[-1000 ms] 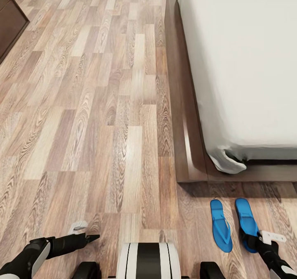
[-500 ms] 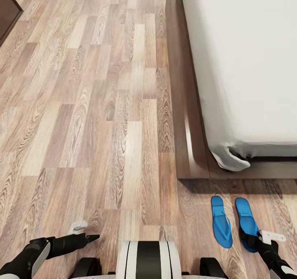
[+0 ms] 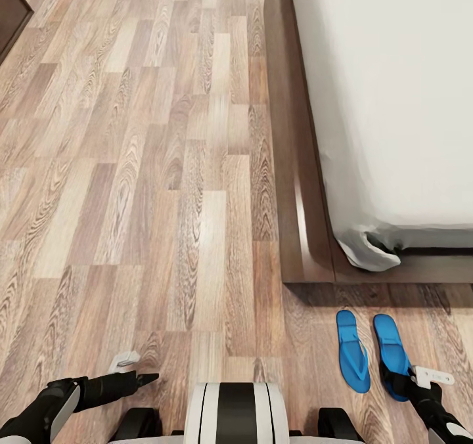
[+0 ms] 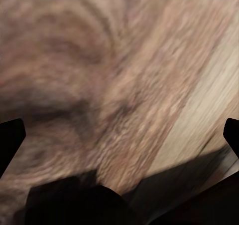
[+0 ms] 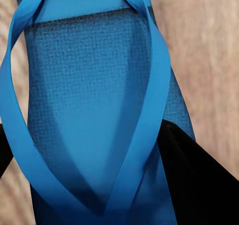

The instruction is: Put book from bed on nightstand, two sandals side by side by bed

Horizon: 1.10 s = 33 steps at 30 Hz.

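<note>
Two bright-blue sandals lie side by side on the wood floor just off the foot corner of the bed (image 3: 394,102), heels toward it: the left sandal (image 3: 353,351) and the right sandal (image 3: 391,342). My right gripper (image 3: 398,386) sits over the right sandal's toe end. In the right wrist view that sandal (image 5: 89,85) lies between the black fingers (image 5: 199,180) of the open gripper (image 5: 94,150). My left gripper (image 3: 148,378) hangs low over bare floor, open (image 4: 119,135), with nothing between its fingers. The book and the nightstand are out of view.
The bed's dark wooden frame (image 3: 295,188) juts out along the floor and ends in a corner just beyond the sandals. A dark cabinet corner (image 3: 10,17) shows at the far left. Wood-plank floor (image 3: 151,188) stretches wide between them. My base (image 3: 236,414) is at the bottom.
The whole picture has shifted slightly, so the camera moved. Bed and sandals sit a little higher in the view. Both arms keep their places and the sandals lie as before.
</note>
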Motion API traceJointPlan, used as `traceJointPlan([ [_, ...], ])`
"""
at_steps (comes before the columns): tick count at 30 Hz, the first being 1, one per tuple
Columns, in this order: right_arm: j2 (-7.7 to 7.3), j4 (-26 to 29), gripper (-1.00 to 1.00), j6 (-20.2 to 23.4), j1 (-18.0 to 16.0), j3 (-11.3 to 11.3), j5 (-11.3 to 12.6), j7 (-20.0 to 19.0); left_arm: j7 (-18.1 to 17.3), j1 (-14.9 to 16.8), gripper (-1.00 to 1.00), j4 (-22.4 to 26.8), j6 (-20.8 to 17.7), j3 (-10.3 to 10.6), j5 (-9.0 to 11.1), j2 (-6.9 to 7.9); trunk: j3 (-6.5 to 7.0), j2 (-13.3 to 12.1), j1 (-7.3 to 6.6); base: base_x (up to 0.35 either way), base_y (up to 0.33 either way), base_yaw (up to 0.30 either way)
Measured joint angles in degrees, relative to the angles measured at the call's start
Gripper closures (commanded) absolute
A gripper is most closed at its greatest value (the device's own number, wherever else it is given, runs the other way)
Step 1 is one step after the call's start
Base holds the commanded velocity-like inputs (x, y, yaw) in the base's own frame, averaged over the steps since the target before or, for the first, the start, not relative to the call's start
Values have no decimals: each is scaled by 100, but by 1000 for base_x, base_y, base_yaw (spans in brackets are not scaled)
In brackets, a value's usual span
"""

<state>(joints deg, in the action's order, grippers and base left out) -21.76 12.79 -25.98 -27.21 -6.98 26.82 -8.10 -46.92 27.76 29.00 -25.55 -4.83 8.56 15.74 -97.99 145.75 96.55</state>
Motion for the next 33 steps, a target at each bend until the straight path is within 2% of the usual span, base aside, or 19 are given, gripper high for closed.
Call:
traceJointPlan([
  [7, 0, 39, 100, -18, 0, -2, 8, 1, 0, 0, -100, 0, 0, 0, 0, 0, 0, 0, 0, 0, 0, 0],
  [12, 0, 26, 100, -373, 0, -2, 32, 4, 0, 0, -100, 0, 0, 0, 0, -1, 0, 0, 0, 0, 0, 0],
  [19, 0, 15, 100, -449, 0, -7, 35, 4, -1, 0, -100, 0, 1, 4, 0, -1, 0, 0, 0, 0, 0, 0],
  [33, 0, 15, 100, -450, 0, -13, 34, 4, -1, 0, -100, 0, 3, 7, -1, 0, -310, 19, 36, 0, 0, 0],
])
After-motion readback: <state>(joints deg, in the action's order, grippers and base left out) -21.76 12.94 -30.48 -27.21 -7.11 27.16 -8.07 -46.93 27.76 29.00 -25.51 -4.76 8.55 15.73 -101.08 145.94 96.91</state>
